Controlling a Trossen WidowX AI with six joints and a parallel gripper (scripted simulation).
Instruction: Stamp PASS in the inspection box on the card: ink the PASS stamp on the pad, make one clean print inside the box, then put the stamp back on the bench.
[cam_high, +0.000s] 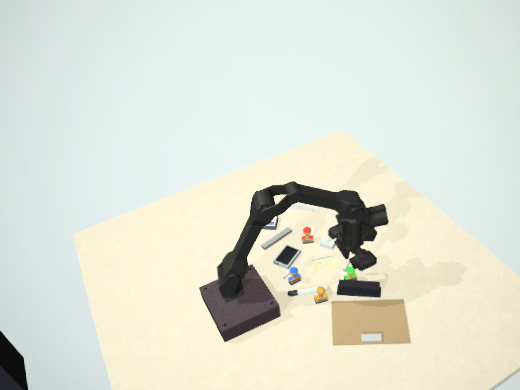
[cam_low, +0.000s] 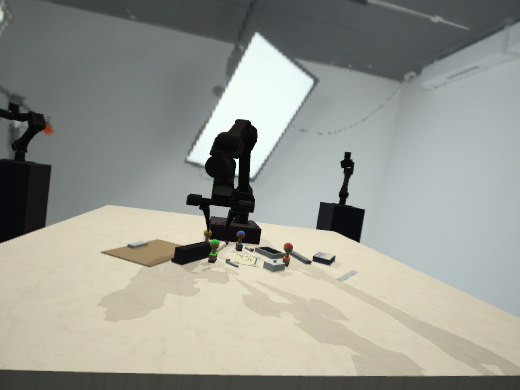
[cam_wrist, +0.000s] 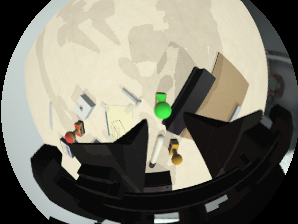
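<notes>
My gripper (cam_high: 352, 259) (cam_low: 218, 236) (cam_wrist: 165, 119) is open and empty, fingers pointing down above the green-knobbed stamp (cam_high: 350, 272) (cam_low: 214, 244) (cam_wrist: 162, 110). That stamp stands upright beside the black block. The pale yellow card (cam_high: 324, 265) (cam_low: 244, 259) (cam_wrist: 120, 116) lies beside it; its inspection box is too small to make out. An open ink pad (cam_high: 287, 256) (cam_low: 269, 252) with a dark face lies near the card. Stamps with blue (cam_high: 294, 273) (cam_low: 240, 234), red (cam_high: 307, 231) (cam_low: 288, 247) (cam_wrist: 70, 136) and orange (cam_high: 320, 290) (cam_wrist: 177, 159) knobs stand around. No stamp's wording is readable.
A black block (cam_high: 359, 288) (cam_low: 191, 253) (cam_wrist: 192, 97) lies next to a brown board (cam_high: 370, 317) (cam_low: 155, 251) (cam_wrist: 225, 90). A white box (cam_high: 327, 243) (cam_low: 274, 265) (cam_wrist: 85, 106), a grey bar (cam_high: 276, 238) and a marker (cam_high: 307, 291) (cam_wrist: 157, 147) lie around the card.
</notes>
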